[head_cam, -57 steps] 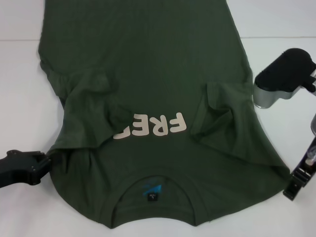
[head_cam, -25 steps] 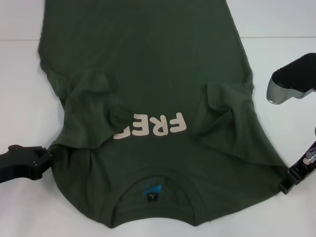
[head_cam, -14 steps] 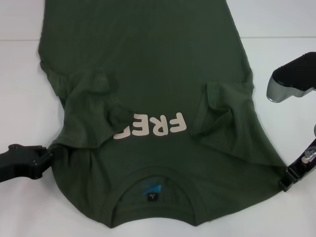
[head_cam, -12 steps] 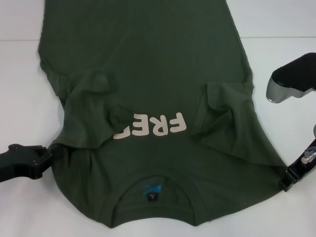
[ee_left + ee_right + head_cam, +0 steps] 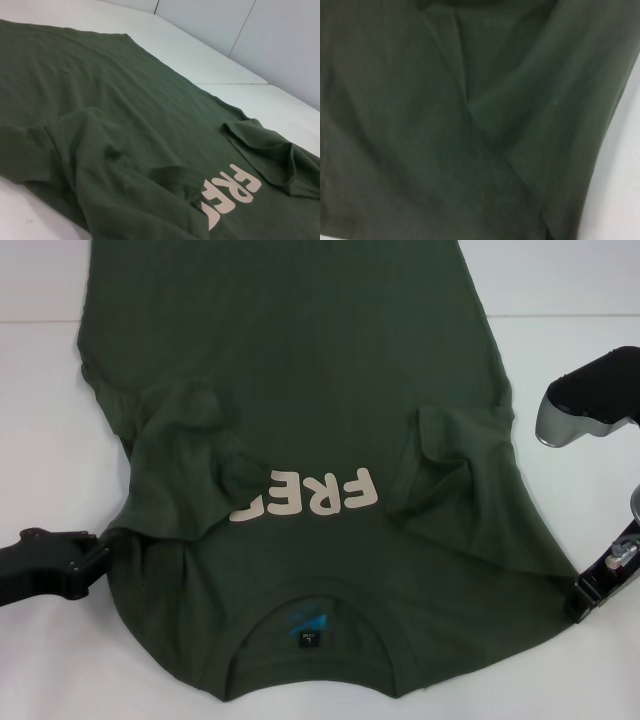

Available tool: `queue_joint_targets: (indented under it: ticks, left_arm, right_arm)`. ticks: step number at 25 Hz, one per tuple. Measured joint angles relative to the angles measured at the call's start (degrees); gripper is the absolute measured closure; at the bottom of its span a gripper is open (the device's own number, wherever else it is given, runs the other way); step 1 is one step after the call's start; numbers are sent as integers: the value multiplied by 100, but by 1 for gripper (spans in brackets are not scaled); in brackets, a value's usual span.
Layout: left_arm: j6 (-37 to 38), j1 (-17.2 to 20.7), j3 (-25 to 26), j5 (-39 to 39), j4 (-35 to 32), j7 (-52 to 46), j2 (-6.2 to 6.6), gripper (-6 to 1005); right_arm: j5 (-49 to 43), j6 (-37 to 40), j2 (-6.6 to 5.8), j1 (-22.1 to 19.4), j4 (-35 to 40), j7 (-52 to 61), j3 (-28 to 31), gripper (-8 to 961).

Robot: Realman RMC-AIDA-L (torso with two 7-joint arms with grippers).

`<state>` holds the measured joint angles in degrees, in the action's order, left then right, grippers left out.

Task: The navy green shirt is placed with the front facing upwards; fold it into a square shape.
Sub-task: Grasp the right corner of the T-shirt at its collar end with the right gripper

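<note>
Left end effector (image 5: pixel 88 556) sits low at the shirt's left shoulder edge, arm lying nearly flat along the desk (image 5: pixel 40 400) and reaching in from the side. Its tip touches the cloth edge; I cannot tell whether the fingers are closed on fabric or only against it.

The navy green shirt (image 5: pixel 300 370) lies flat on the desk, front up, collar (image 5: pixel 312 592) nearest me and hem running off the far edge of the head view. Both sleeves are already turned inward over the chest: the left one covers part of the cream "FREE!" lettering (image 5: pixel 320 494), the right one lies just beside it. I judge this narrows the body into a strip, so the next fold can go lengthwise, collar toward hem.

Right end effector (image 5: pixel 583 597) mirrors the left at the right shoulder edge, arm coming down steeply from the side. Its wrist view shows only creased cloth close up; grip state cannot be told.

Both sit at matching corners, presumably to lift the shoulder line evenly.
</note>
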<state>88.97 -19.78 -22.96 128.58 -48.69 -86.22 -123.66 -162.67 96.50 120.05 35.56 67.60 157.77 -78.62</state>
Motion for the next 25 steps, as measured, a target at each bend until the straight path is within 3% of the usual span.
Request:
queue_joint_targets:
  ticks: [10,16,25]
  left_arm:
    - [5,-31,0,0,0,-12,0,973]
    - [23,-29,11,0,0,-30,8,973]
    - [41,-26,12,0,0,-41,5,973]
  right_arm:
    - [95,-120,-5,38,-127,-3,4,671]
    - [185,-146,-18,46,-240,-5,2,906]
    - [207,-74,-25,24,11,-59,124,911]
